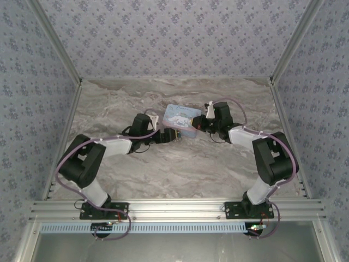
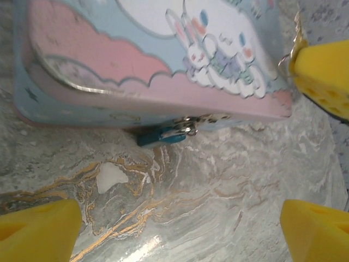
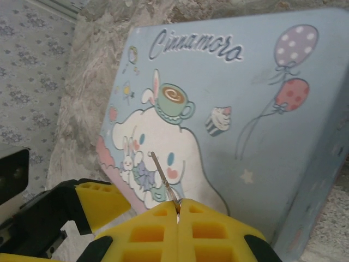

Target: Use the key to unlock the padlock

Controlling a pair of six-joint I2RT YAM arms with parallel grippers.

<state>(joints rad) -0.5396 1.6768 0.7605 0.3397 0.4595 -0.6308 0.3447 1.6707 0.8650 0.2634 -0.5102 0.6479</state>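
Key (image 3: 162, 176) pinched in right gripper (image 3: 178, 210), over the tin (image 3: 262, 136) lid, not yet inserted. Padlock (image 2: 161, 136) hangs at the tin's front clasp, apparently locked. Left gripper (image 2: 177, 232), jaws apart, faces it, holding nothing. Insertion and turn left.

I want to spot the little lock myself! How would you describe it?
Find the pale blue cartoon tin in the middle of the marble table. The padlock pokes out at its lower edge, facing the left arm. It is tiny, darker blue, with a silvery shackle, unlike the big pale tin.
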